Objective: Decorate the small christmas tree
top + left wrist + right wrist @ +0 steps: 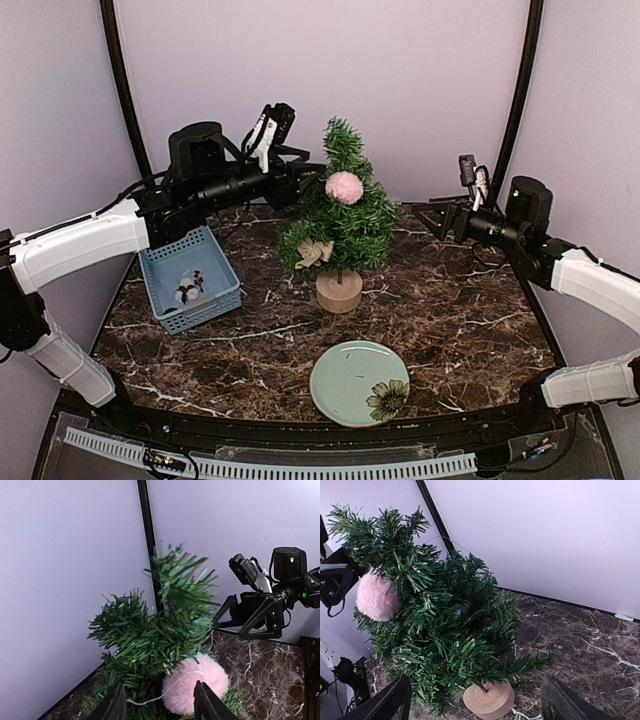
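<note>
Small dark green artificial christmas tree [340, 225] on round light-wood stump standing upright just ahead of left gripper [160, 702], farther ahead of right gripper [477, 700]. Fluffy pink pom-pom [195, 685] hanging on upper branches at left fingertips; jaws sitting partly apart, not squeezing it. Right gripper hovering, jaws wide. Beige bow [315, 252] hanging low on tree. Blue plastic basket [205, 312] lying under left arm. Pale green round plate [345, 380] lying behind both grippers, on dark marble table [460, 320].
</note>
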`<action>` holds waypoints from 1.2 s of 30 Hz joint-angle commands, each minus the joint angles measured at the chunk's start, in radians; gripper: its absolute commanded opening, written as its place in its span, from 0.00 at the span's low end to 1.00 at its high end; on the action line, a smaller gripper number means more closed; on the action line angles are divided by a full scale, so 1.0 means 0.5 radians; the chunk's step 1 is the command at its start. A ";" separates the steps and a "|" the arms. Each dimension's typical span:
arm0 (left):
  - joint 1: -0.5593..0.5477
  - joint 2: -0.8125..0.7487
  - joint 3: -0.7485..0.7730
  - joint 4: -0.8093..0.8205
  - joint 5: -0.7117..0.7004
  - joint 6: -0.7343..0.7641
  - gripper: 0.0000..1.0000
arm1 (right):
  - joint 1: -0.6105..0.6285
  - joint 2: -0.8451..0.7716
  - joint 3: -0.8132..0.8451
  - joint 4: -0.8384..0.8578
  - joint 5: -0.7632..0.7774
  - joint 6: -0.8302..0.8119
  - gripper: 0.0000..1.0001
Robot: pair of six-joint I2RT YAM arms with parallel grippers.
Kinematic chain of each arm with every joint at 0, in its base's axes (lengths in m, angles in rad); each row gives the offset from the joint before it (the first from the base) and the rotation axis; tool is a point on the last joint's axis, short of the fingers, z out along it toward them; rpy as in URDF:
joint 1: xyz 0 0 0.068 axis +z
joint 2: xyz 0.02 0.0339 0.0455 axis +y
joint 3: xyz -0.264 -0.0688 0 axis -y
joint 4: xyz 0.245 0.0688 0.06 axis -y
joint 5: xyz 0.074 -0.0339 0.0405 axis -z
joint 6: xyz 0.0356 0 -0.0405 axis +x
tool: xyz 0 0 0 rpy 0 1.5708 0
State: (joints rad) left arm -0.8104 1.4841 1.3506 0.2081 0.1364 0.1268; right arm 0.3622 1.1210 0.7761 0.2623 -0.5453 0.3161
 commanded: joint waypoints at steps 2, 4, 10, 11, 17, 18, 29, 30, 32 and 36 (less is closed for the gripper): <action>0.295 -0.181 -0.076 0.038 0.708 -0.176 0.48 | 0.042 -0.015 0.102 0.170 -0.145 -0.011 0.89; 0.384 -0.176 -0.052 -0.046 0.931 -0.111 0.47 | 0.047 -0.010 0.113 0.192 -0.183 -0.016 0.88; 0.463 0.005 0.223 -0.433 1.144 0.195 0.39 | 0.057 0.007 0.125 0.196 -0.236 -0.023 0.87; 0.462 0.028 0.292 -0.517 1.140 0.228 0.39 | 0.059 0.010 0.127 0.196 -0.240 -0.024 0.87; 0.460 0.210 0.523 -0.687 1.206 0.434 0.34 | 0.065 0.013 0.132 0.174 -0.226 -0.030 0.86; 0.459 0.255 0.584 -0.707 1.187 0.463 0.33 | 0.064 0.015 0.132 0.176 -0.223 -0.029 0.86; 0.459 0.593 1.003 -1.041 1.201 0.544 0.30 | 0.069 0.019 0.128 0.166 -0.195 -0.035 0.86; 0.458 0.607 1.011 -1.054 1.216 0.546 0.30 | 0.067 0.019 0.126 0.165 -0.192 -0.037 0.86; 0.458 0.620 1.023 -1.072 1.245 0.546 0.30 | 0.067 0.022 0.126 0.160 -0.189 -0.040 0.86; 0.459 0.657 1.076 -1.154 1.312 0.562 0.30 | 0.066 0.029 0.126 0.165 -0.183 -0.040 0.86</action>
State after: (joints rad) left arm -0.5797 1.8126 1.8355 -0.3031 0.7284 0.3824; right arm 0.3885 1.1294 0.8078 0.3141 -0.6498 0.3080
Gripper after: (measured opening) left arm 0.301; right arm 0.855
